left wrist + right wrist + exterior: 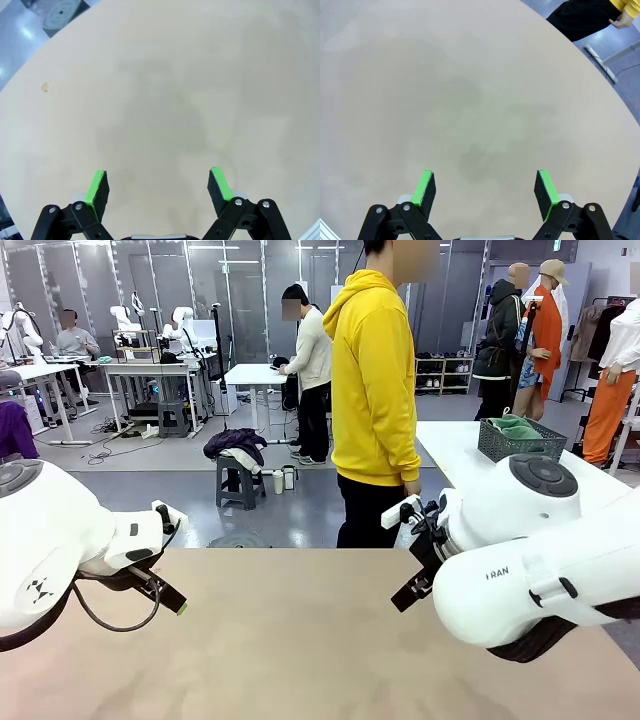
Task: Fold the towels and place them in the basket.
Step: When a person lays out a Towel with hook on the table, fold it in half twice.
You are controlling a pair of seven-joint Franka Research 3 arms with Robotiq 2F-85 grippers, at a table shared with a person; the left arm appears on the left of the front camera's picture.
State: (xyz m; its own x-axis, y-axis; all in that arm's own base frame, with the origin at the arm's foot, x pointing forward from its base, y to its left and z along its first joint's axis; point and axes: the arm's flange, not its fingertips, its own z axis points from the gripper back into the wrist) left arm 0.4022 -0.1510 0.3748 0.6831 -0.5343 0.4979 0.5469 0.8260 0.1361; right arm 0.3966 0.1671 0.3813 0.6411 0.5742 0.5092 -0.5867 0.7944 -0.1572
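Basket (515, 450), perhaps holding cloth (517, 427), shows from the front; left gripper (158, 175) and right gripper (485, 175) hang spread.

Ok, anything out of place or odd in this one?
Mildly: the basket, green cloth inside, sits on a white side table at far right, off the work table. A small tan speck lies on the work table.

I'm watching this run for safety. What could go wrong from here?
1. The person stands close at the table's far edge, with a hand near the right arm; a reach that way could strike them.
2. The basket sits on a white table beyond the right arm, perhaps out of reach.
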